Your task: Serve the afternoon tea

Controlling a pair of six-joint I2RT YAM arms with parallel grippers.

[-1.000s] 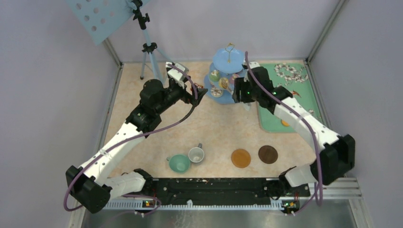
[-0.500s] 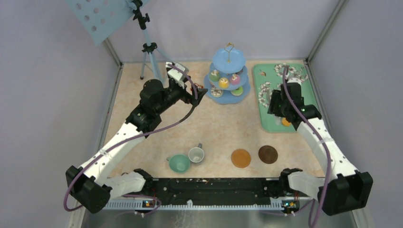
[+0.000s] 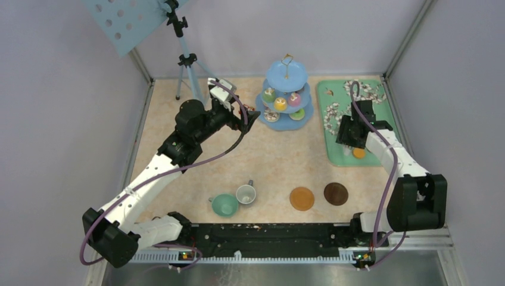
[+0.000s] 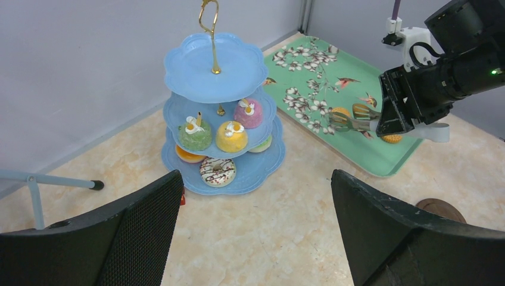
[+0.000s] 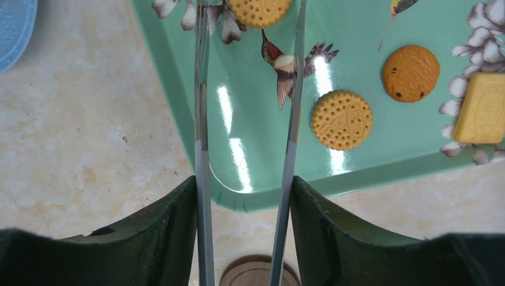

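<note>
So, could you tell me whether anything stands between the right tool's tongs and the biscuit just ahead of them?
Nothing visible does. The long metal tongs in the right tool reach over bare green floral tray, and the round biscuit lies between their two arms.

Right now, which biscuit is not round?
The pale yellow biscuit on the green floral tray: it is rectangular, while the other biscuits are round.

Top camera overlooks the whole table (image 3: 268, 158); left wrist faces stand (image 4: 190, 65) and tray (image 4: 360, 152); right wrist looks close down on that tray.
</note>
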